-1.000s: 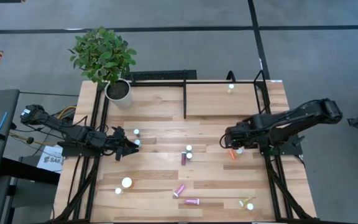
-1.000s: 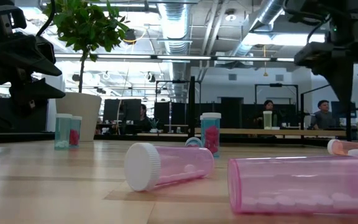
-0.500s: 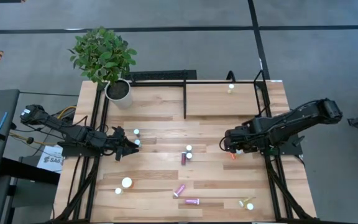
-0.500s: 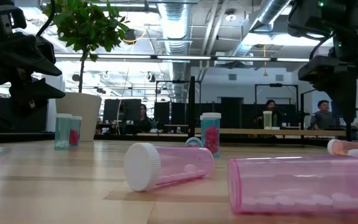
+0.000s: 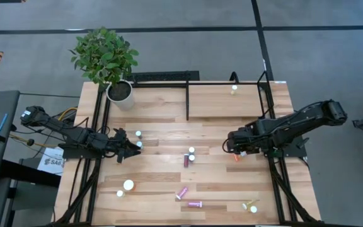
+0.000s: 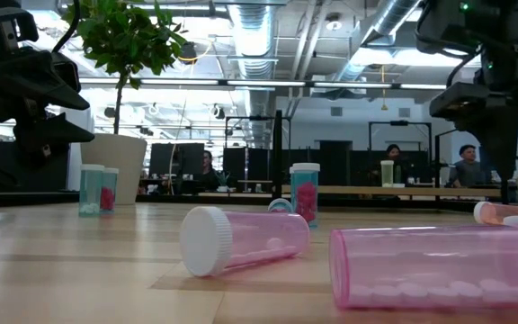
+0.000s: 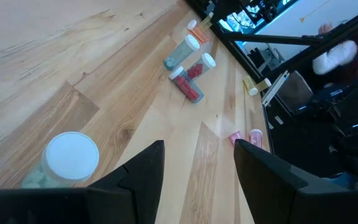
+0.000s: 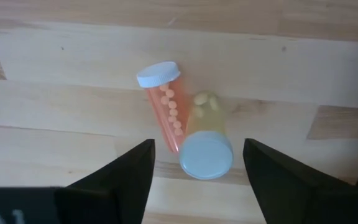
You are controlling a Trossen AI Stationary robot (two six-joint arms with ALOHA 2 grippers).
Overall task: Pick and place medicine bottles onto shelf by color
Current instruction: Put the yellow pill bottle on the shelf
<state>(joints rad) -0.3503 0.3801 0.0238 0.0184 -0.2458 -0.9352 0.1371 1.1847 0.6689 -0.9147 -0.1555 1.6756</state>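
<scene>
- The right gripper is seen with its two fingers spread apart and the yellow bottle's cap between them; it hangs directly over a pair of bottles on the right side of the table.
- Just below the open jaws, an orange bottle lies on its side, and a yellow bottle is touching it. Whether the yellow one stands or leans cannot be told for sure, but its white cap faces up toward the wrist camera.
- The long axis of the orange bottle runs nearly square to the line that joins the two fingers, so little turn of the wrist is probably needed before closing.
- In the high view, this pair is found under the right gripper, far from the left arm; the right arm is clearly the nearer one.
- The shelf lies toward the far edge, beyond the gripper.
- The left gripper waits at the left side, fingers parted and empty, near a white-capped bottle.
</scene>
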